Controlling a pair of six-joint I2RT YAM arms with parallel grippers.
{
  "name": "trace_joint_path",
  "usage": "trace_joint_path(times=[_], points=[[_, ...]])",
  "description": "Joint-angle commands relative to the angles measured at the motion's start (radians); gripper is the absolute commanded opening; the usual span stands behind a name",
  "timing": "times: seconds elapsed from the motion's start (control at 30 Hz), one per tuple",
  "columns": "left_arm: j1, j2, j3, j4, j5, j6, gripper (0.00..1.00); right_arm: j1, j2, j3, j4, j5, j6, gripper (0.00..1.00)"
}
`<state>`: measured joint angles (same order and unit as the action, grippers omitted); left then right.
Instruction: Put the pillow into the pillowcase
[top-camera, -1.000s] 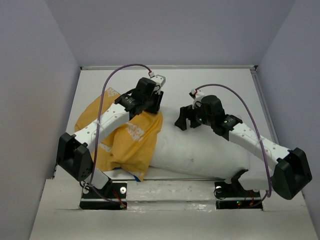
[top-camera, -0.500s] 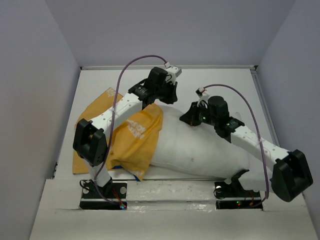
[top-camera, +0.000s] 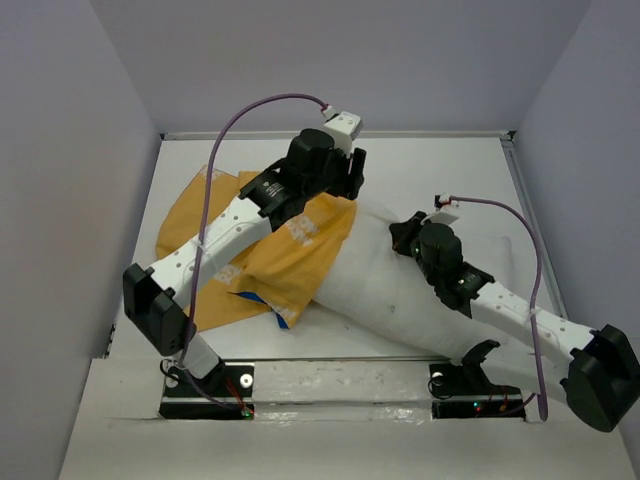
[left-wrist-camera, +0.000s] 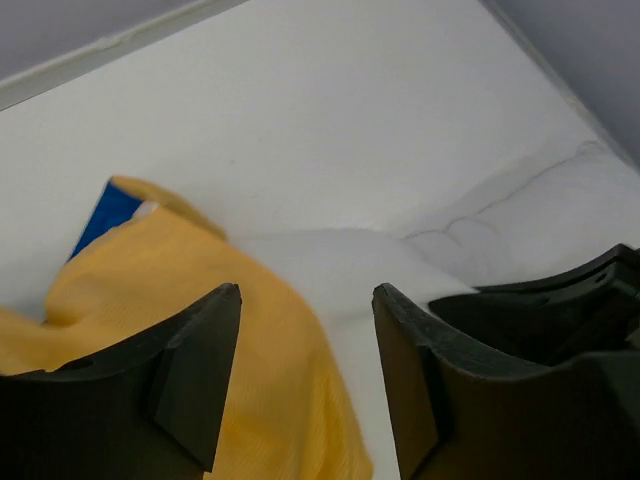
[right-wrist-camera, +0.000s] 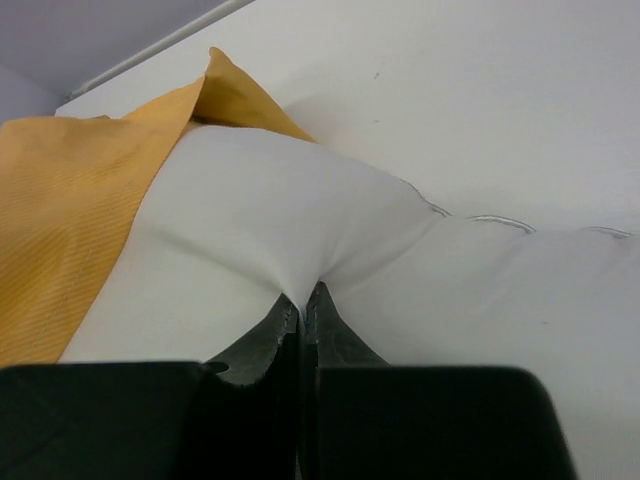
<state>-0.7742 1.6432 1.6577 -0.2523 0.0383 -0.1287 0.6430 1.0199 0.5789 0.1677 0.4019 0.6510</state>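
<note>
The white pillow (top-camera: 400, 295) lies across the middle and right of the table. Its left end is inside the mustard-yellow pillowcase (top-camera: 270, 250), whose blue inner face (top-camera: 281, 318) shows at the near edge. My left gripper (top-camera: 350, 182) hovers open over the pillowcase's far right corner. In the left wrist view the yellow cloth (left-wrist-camera: 260, 400) lies below the spread fingers (left-wrist-camera: 200, 370), beside the pillow (left-wrist-camera: 330, 255), and nothing is held. My right gripper (right-wrist-camera: 303, 295) is shut on a pinched fold of the pillow (right-wrist-camera: 280, 210), close to the pillowcase's mouth (right-wrist-camera: 70, 220). From above, this right gripper (top-camera: 405, 236) sits on the pillow's far side.
Grey walls enclose the white table (top-camera: 450, 170) on the left, back and right. A raised rim (top-camera: 330, 134) runs along the back edge. Purple cables (top-camera: 235, 130) arch over both arms. Both arm bases (top-camera: 205, 385) stand at the near edge.
The right gripper closed on the pillow and drew it rightward. The left gripper carried the pillowcase edge further right over the pillow, then opened and let the cloth go.
</note>
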Motion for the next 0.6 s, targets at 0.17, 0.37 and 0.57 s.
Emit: trace_joint_path(times=[0.17, 0.37, 0.57], points=[[0.062, -0.149, -0.249, -0.11, -0.221, 0.027, 0.7, 0.052, 0.095, 0.03, 0.184, 0.166, -0.028, 0.0], [0.061, -0.034, -0.187, -0.036, -0.08, 0.061, 0.72, 0.116, 0.083, 0.006, 0.167, 0.135, -0.045, 0.0], [0.061, 0.073, -0.125, -0.073, 0.012, 0.084, 0.54, 0.159, 0.095, 0.001, 0.153, 0.121, -0.053, 0.0]])
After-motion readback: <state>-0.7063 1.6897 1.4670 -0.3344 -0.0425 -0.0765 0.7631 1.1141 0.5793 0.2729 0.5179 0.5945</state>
